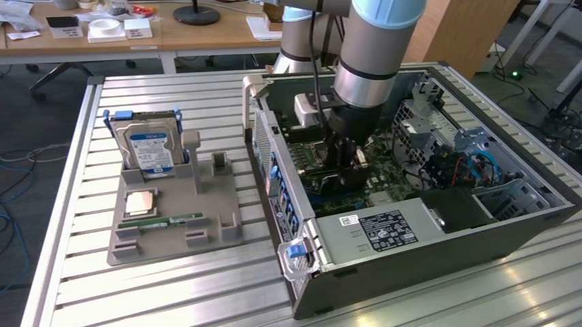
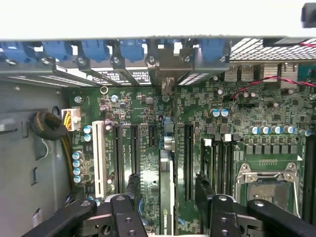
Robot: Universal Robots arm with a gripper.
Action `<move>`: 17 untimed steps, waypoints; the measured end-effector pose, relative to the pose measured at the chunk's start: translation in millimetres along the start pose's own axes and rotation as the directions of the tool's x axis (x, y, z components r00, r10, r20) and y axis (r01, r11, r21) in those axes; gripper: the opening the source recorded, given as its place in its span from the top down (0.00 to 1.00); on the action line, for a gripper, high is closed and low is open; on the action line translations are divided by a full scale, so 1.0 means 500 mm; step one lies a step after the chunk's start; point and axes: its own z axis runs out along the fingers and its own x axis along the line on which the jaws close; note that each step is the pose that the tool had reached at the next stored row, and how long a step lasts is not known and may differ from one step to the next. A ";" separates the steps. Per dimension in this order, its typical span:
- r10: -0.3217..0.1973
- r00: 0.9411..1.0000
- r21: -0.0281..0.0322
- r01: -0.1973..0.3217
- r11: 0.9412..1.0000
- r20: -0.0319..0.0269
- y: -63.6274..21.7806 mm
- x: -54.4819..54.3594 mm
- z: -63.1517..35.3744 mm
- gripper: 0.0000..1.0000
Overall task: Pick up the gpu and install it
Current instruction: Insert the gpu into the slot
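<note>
The end effector [image 2: 165,197] is spread, its two black fingers [image 2: 132,190] on either side of the gpu [image 2: 167,187] without pinching it. The gpu, a thin card seen edge-on, stands upright in a slot of the green motherboard [image 2: 237,128] inside the computer case [image 1: 437,252] on the desk [image 1: 182,286].

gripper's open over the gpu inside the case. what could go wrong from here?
1. The gpu stands edge-on between the fingers of the open gripper; sideways drift while pulling out could knock or tilt it.
2. Whether it is fully seated cannot be told; it may sit proud of the slot.
3. One finger is close to the memory sticks and could clip them.
</note>
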 end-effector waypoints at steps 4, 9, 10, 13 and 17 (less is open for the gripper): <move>0.000 1.000 0.000 0.000 1.000 0.000 0.000 0.000 -0.017 0.43; 0.000 1.000 0.000 0.000 1.000 0.000 -0.001 0.000 -0.034 0.43; 0.000 1.000 0.000 0.000 1.000 0.000 -0.001 0.000 -0.037 0.43; 0.000 1.000 0.000 0.000 1.000 0.000 -0.001 0.000 -0.043 0.43; 0.000 1.000 0.000 0.000 1.000 0.000 -0.001 0.000 -0.052 0.43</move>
